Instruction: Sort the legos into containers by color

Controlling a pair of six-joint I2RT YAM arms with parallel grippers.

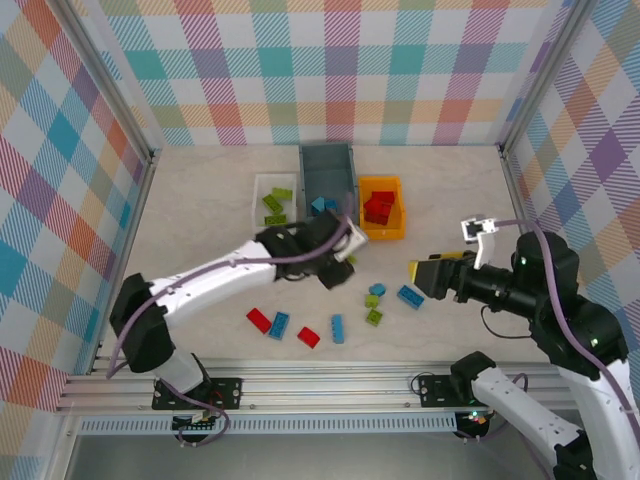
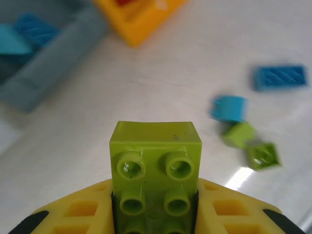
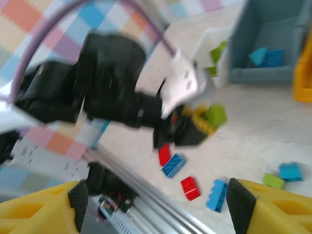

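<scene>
Snugly between the left fingers (image 2: pixel 73 212) sits a lime lego (image 2: pixel 155 156).

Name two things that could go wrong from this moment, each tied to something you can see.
1. The left gripper pinches only the near end of the lime green brick; much of it sticks out, so it might twist or slip in transit.
2. That gripper sits just in front of the grey-blue bin and orange bin, with the white tray further left; an early release could land green among blue or red.
</scene>
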